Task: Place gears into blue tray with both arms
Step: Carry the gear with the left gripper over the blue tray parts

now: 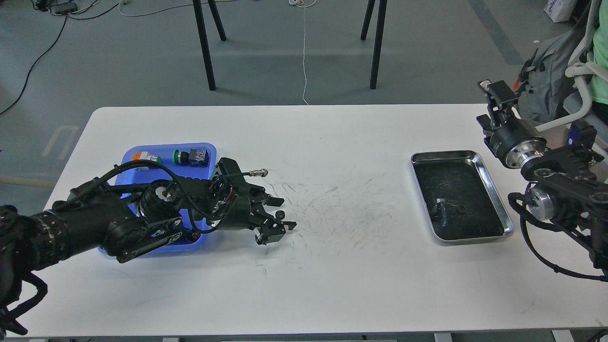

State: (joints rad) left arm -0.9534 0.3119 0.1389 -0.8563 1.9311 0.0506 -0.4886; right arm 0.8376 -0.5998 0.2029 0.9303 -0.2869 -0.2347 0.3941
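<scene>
white tabletop [332,142]: left tool [278,218], fingers spread, has a gear [280,215] between them, just right of the blue tray [199,147]. right tool [494,95], far right, state unclear.

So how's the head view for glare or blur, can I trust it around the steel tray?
Head view: sharp overall, soft even light, faint shadows. The steel tray rim shows bright glare, and its dark bottom hides small parts. The gear at the left end effector is tiny, dark against black.
</scene>
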